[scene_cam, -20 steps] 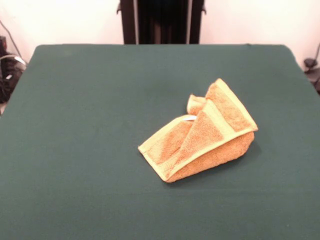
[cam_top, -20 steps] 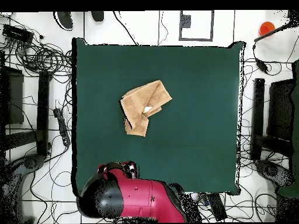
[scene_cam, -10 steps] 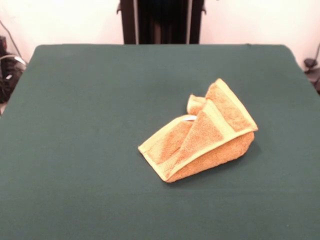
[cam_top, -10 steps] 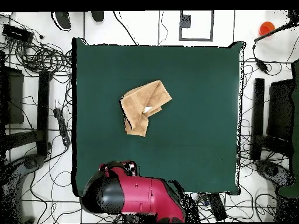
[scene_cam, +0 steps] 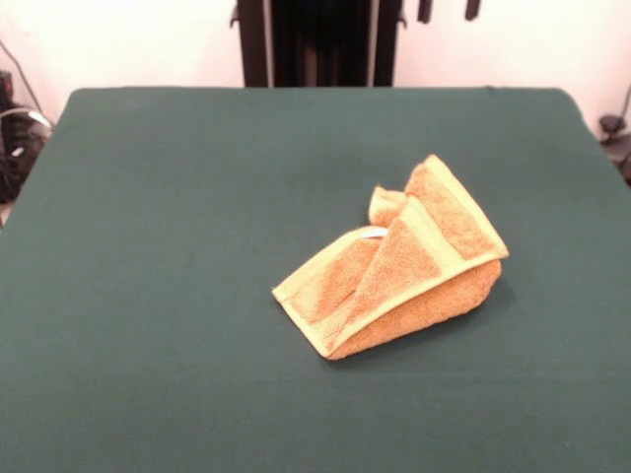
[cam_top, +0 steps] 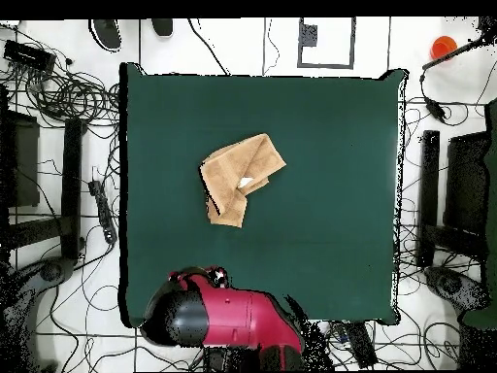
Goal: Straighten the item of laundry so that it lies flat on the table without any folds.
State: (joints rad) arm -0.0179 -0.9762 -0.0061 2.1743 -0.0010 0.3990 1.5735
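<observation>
towel (scene_cam: 394, 264) lies folded on table (scene_cam: 158, 246) | gripper (scene_cam: 449, 10) tips seen at top edge, spread apart, nothing held

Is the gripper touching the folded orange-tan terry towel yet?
Apart. In the front view the gripper shows only as tips at the top edge, with bare green table between it and the towel.

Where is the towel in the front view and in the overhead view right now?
Front view: towel lies folded, right of centre on the table.
Overhead view: left of centre, nearer the far edge than the robot's base.
Shared landmark: its small white tag, among the folds.
</observation>
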